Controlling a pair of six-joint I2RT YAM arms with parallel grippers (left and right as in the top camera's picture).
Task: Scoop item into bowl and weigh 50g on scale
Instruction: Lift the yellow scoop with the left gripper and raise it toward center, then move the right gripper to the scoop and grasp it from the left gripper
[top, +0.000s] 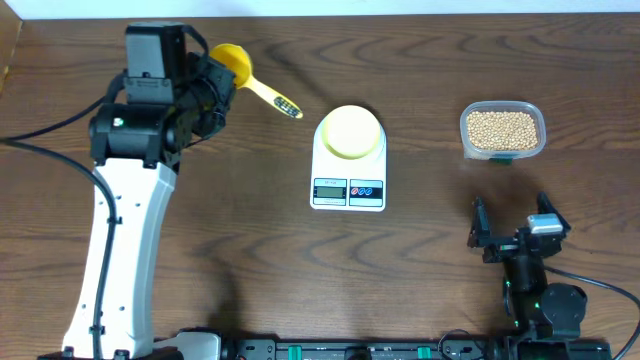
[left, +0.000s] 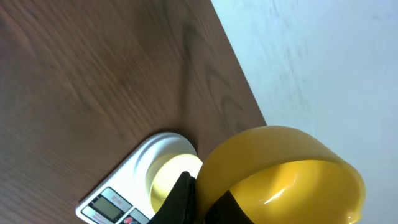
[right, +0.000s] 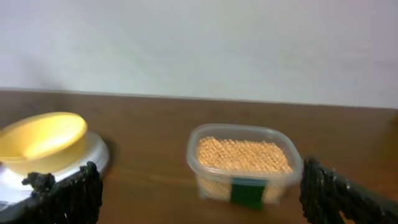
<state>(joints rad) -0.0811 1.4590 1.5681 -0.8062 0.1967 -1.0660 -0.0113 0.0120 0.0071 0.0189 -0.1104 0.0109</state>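
- At the upper left of the overhead frame, the left pincer (top: 220, 72) sits against the cup of a bright yellow long-handled plastic scoop (top: 240, 68). The scoop's handle points toward the frame's centre.
- One dark finger (left: 180, 198) overlaps the cup wall. The pincer is clamped on the cup.
- The arm is holding the scoop up above the table, going by the task probably as the tool for moving beans. The cup looks empty.
- At frame centre, the flat white digital kitchen scale (top: 348, 190) carries the small round pale yellow-cream bowl (top: 350, 132) on its platform. The bowl is empty, and it likely stands there so that whatever goes in is weighed directly.
- At the right, well apart from the scale, a clear rectangular plastic tub (top: 480, 152) holds the small round tan beans (top: 500, 128) and is nearly full.
- At the lower right, the right pincer (top: 510, 212) has its fingers spread wide and holds nothing. It faces the tub across the dark wooden tabletop (top: 420, 280).
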